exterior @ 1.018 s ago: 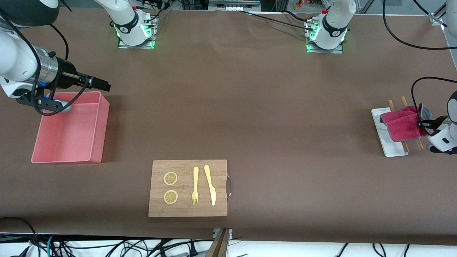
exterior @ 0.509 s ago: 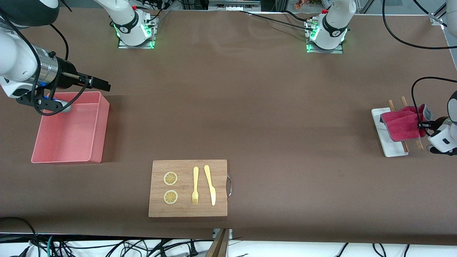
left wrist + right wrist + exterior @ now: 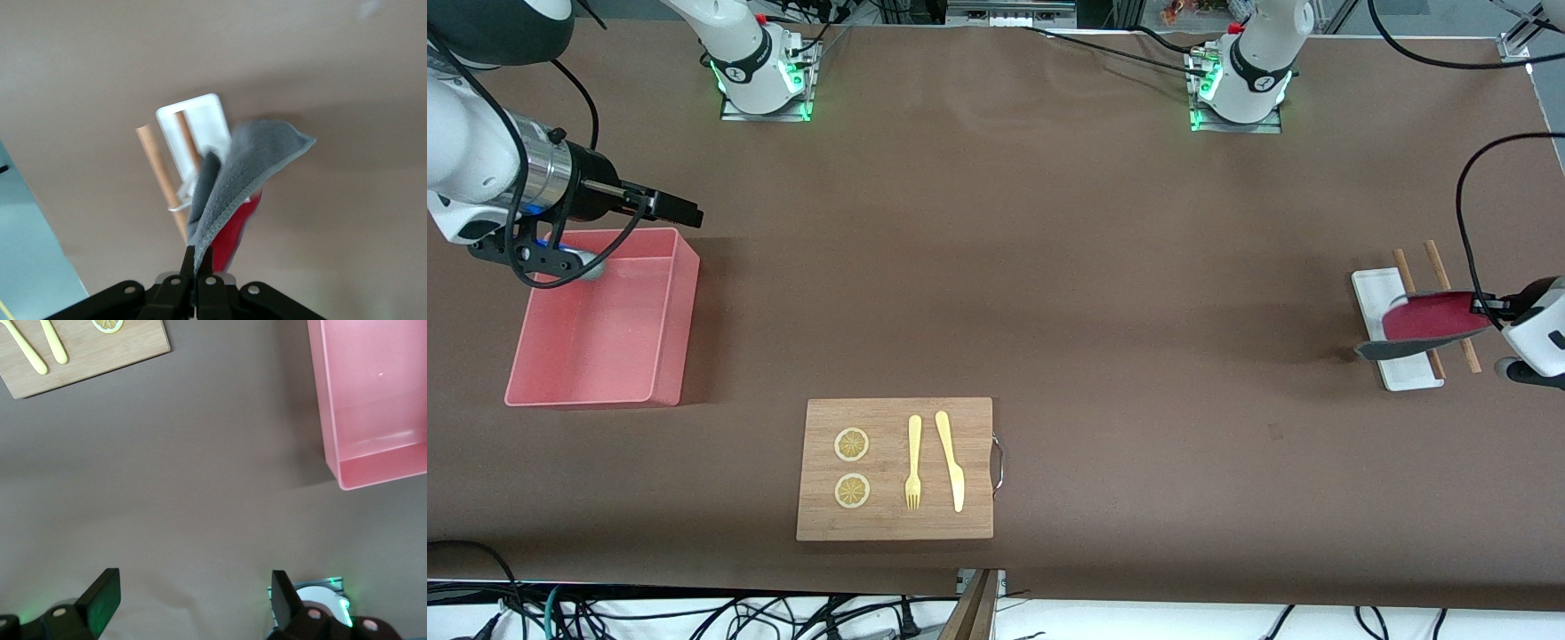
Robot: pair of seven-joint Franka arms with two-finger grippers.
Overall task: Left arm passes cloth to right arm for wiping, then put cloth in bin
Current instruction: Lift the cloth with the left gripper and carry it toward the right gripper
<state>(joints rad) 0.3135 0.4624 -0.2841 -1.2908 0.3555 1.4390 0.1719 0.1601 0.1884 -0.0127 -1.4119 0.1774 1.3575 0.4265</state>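
The crimson cloth (image 3: 1427, 320) with its grey reverse hangs from my left gripper (image 3: 1487, 307), lifted over the small white tray (image 3: 1376, 289) at the left arm's end of the table. In the left wrist view the left gripper (image 3: 199, 259) is shut on the cloth's (image 3: 250, 167) grey edge, with the red side showing below it. The salmon-pink bin (image 3: 605, 329) stands empty at the right arm's end. My right gripper (image 3: 687, 212) waits open and empty over the bin's rim nearest the bases; in the right wrist view it (image 3: 193, 595) has wide-apart fingers above bare table, and the bin (image 3: 373, 393) shows there too.
Two wooden sticks (image 3: 1436, 260) lie along one side of the white tray (image 3: 200, 120); they also show in the left wrist view (image 3: 157, 167). A wooden cutting board (image 3: 895, 468) with two lemon slices, a yellow fork and a knife lies near the table's front edge.
The left gripper has lifted the cloth off the tray and sticks; the cloth now hangs spread out, grey side down. The right arm has not moved.
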